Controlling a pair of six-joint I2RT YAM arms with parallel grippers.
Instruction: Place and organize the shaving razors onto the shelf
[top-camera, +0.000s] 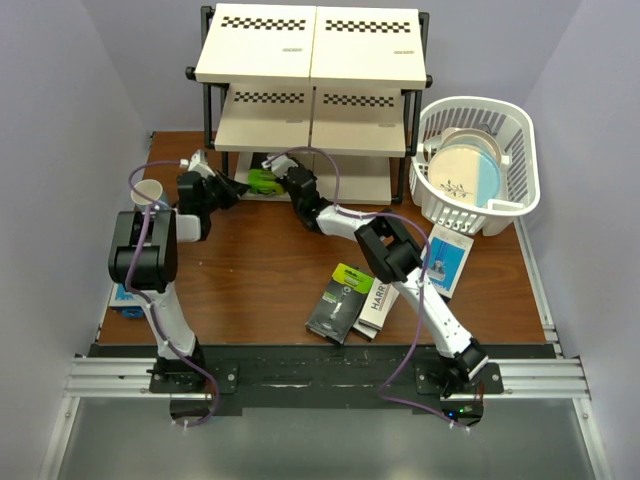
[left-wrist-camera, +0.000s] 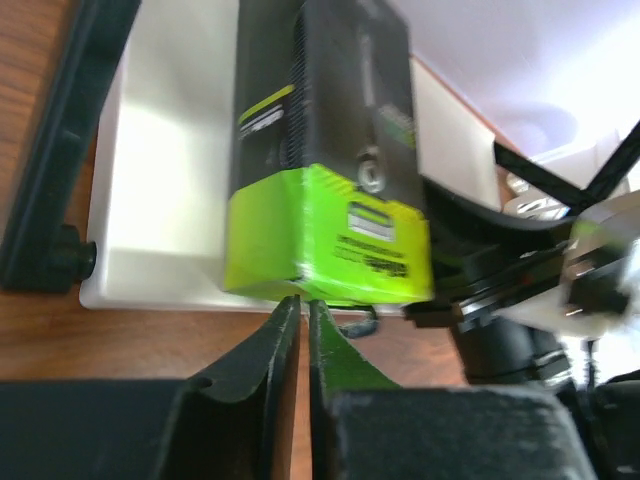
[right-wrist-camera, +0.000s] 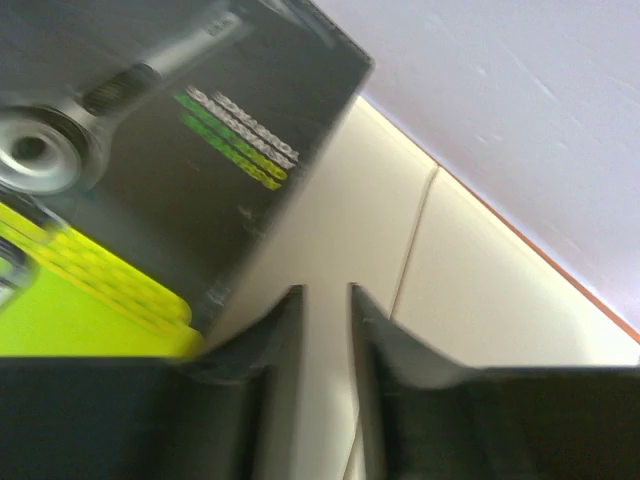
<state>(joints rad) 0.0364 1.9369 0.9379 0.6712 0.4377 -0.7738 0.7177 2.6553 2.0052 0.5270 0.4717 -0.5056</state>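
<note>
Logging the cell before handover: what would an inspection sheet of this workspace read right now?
Surface: brown wooden table, no spills seen.
Job's things: one black-and-green razor box on the lowest board of the shelf; second black-and-green box, Harry's box and blue-and-white box lie on the table.
Clutter: white basket holding a plate.
Grippers: left gripper shut, empty; right gripper slightly open, empty; both beside the shelved box.
Cables: purple cables loop along both arms.
Surroundings: pale walls; a mug also stands on the table at the left.
</note>
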